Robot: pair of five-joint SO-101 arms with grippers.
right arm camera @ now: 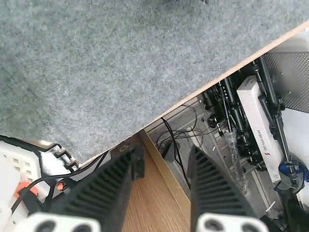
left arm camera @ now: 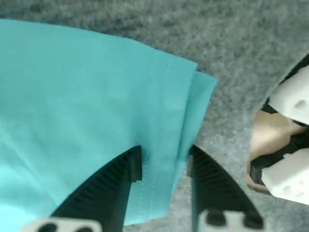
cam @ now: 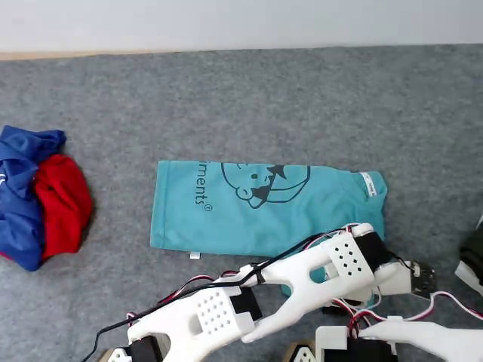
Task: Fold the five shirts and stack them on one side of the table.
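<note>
A grey, felt-like cover spreads over the whole tabletop (cam: 264, 105). At 12 o'clock in the high view it meets a pale wall (cam: 241, 23), with a thin tan strip (cam: 45, 54) showing between them toward 10 o'clock. In the right wrist view the cover ends at a wooden edge (right arm camera: 217, 79). Past that edge lie a wood floor (right arm camera: 159, 208), a tangle of dark cables (right arm camera: 178, 140) and a long white box (right arm camera: 256, 121).

Three shirts can be counted. At 9 o'clock a blue shirt (cam: 19, 196) lies crumpled, and a red shirt (cam: 64, 204) is bunched against it on the side toward the centre; the two touch. At the centre a teal shirt (cam: 256, 211) lies flat as a long band running from 9 to 3 o'clock. It has a dark print on top and a small white label at its 3 o'clock end. A dark item (cam: 475, 256) sits at the 3 o'clock edge, cut off by the frame; what it is cannot be told.

There are two white arms, both rising from 6 o'clock. The left arm (cam: 302, 283) stretches toward 2 o'clock over the teal shirt's near corner. The left tool (left arm camera: 164, 154) is released, its two black fingers (left arm camera: 120, 188) standing apart on either side of that shirt's folded hem. The right arm (cam: 430, 339) lies low at 5 o'clock. The right tool (right arm camera: 165, 154) is also released, grasping nothing, above the wooden edge.
</note>
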